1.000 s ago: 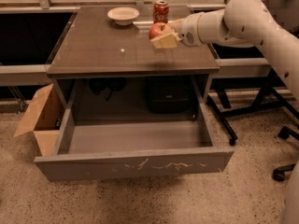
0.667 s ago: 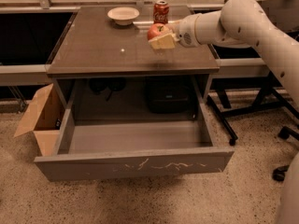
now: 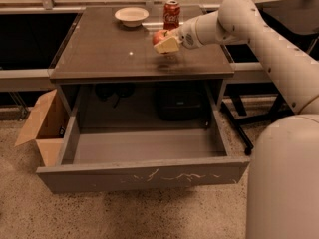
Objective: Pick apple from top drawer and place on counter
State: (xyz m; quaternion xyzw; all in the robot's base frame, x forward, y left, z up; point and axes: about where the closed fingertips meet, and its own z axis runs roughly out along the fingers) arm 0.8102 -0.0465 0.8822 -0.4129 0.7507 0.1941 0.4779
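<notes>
Above the counter (image 3: 104, 51), well inside its front edge with bare top beneath, the gripper (image 3: 164, 40) clasps the apple (image 3: 159, 36), small, round, red.

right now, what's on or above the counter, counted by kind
apple: 1, held in the gripper above the counter
soda can: 1
bowl: 1
total: 3
</notes>
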